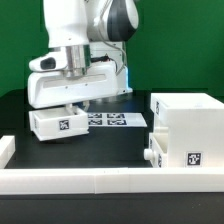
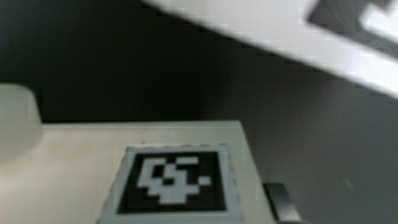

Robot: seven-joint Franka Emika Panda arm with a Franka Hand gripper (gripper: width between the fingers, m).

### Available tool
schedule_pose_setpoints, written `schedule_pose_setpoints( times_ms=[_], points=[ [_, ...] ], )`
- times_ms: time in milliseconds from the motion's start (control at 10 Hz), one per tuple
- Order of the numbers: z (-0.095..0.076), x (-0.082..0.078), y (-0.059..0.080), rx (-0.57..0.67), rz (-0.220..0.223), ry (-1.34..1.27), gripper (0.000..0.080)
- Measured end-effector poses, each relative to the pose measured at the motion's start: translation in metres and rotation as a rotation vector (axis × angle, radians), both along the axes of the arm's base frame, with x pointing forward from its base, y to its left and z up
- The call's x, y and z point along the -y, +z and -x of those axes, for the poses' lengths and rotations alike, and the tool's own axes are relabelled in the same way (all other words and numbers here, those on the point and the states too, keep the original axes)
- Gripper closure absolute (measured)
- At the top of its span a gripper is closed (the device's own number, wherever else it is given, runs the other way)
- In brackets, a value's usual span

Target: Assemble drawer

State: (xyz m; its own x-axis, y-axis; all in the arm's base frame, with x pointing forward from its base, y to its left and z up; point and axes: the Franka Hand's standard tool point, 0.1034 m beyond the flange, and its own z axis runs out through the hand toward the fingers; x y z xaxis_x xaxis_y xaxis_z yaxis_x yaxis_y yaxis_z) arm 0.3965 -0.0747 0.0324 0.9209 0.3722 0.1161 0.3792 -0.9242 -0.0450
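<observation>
Black table (image 1: 110,148), arm (image 1: 75,40) vertical above tray (image 1: 58,123)

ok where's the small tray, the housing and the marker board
small tray (image 1: 50,125), exterior view, its tagged front face
housing (image 1: 190,128), exterior view, its near side wall
marker board (image 1: 115,120), exterior view, its printed top

We note white housing (image 1: 186,125) upright on worktop (image 1: 110,145) at 4 o'clock, tag on near face. One tray (image 1: 153,152) sits low in it, knob toward 9 o'clock. Other tray (image 1: 57,123) is held up at 9 o'clock, tag facing us.
</observation>
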Motion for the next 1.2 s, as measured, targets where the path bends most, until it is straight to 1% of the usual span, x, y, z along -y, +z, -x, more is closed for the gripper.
schedule_pose_setpoints(
  times_ms=[100,300,500,800,1000,1200],
  points=[
    [-0.008,-0.005,0.006,-0.004,-0.004,0.012,0.0755],
    [-0.038,-0.015,0.021,0.003,-0.018,0.063,0.0755],
    [-0.053,-0.021,0.026,-0.002,-0.020,0.148,0.0755],
    [-0.052,-0.019,0.025,0.005,-0.015,0.200,0.0755],
    [-0.052,-0.018,0.024,0.020,0.003,0.381,0.0755],
    [-0.060,-0.015,0.022,0.040,0.028,0.598,0.0755]
  ],
)
